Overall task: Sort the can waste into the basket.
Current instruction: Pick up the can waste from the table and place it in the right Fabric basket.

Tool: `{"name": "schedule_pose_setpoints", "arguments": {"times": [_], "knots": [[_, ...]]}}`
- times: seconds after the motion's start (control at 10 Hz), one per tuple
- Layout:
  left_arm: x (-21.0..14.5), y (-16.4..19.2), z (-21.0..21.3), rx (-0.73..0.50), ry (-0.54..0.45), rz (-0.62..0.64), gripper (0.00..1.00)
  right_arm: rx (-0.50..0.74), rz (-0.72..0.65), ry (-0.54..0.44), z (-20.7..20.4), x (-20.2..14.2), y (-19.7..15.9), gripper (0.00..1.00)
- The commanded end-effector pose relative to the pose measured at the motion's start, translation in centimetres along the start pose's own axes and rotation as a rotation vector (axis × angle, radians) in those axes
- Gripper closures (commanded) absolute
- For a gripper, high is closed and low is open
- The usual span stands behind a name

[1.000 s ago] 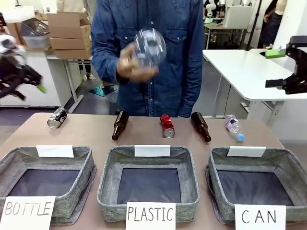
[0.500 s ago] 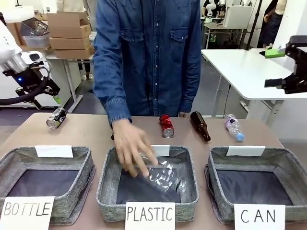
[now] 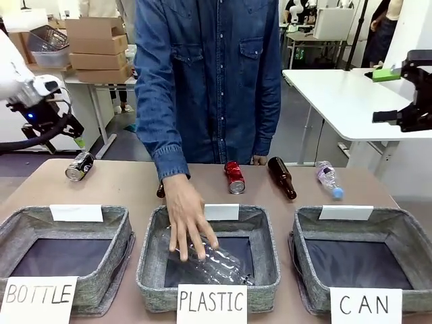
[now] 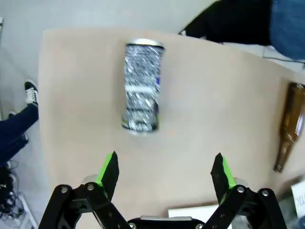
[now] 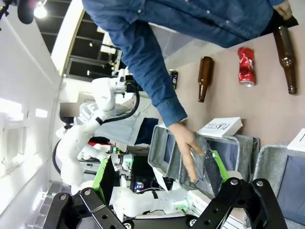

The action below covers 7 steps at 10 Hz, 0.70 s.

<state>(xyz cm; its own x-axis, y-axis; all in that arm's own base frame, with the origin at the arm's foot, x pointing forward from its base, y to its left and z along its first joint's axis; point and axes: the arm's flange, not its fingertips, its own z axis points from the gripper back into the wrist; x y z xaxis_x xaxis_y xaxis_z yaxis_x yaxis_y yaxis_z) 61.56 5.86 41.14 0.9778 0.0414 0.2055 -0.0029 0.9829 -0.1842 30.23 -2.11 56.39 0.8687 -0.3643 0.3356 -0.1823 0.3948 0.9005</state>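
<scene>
The silver-and-black can [image 3: 79, 165] lies on its side at the table's far left. My left gripper [image 3: 67, 133] hangs open above and behind it. In the left wrist view this can [image 4: 141, 86] lies ahead of the open left gripper [image 4: 166, 171], nothing between the fingers. The dented red can [image 3: 234, 177] lies at the far middle, and shows as the red can [image 5: 246, 67] in the right wrist view. The grey basket [image 3: 405, 228] signed CAN stands front right, holding nothing. My right gripper [image 3: 387, 96] is open, high at the right; the same gripper [image 5: 159, 179] is well above the table.
A person's hand [image 3: 185, 219] presses a clear plastic bottle [image 3: 219, 262] into the PLASTIC bin [image 3: 150, 260]. A BOTTLE bin [image 3: 13, 226] stands front left. Two brown glass bottles [image 3: 282, 177] [image 4: 288, 126] and a small plastic bottle [image 3: 329, 179] lie along the far edge.
The person's hand brought the clear bottle down from chest height into the PLASTIC bin. My left arm swung in over the table's far left corner. The right arm stayed still.
</scene>
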Motion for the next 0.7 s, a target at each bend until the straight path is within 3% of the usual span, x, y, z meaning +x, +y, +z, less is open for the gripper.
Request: {"name": "schedule_pose_setpoints", "arguments": {"times": [0.0, 0.2, 0.6], "knots": [[1.8, 0.1, -2.1, 0.058, 0.004, 0.036, 0.00, 0.029, 0.025, -0.011, -0.4, 0.3, 0.0, 0.00], [3.6, 1.1, -5.3, 0.103, 0.029, 0.092, 0.00, 0.029, 0.025, -0.011, -0.4, 0.3, 0.0, 0.00], [5.3, 1.6, -8.7, 0.091, 0.055, 0.044, 0.00, 0.029, 0.025, -0.011, -0.4, 0.3, 0.0, 0.00]]}}
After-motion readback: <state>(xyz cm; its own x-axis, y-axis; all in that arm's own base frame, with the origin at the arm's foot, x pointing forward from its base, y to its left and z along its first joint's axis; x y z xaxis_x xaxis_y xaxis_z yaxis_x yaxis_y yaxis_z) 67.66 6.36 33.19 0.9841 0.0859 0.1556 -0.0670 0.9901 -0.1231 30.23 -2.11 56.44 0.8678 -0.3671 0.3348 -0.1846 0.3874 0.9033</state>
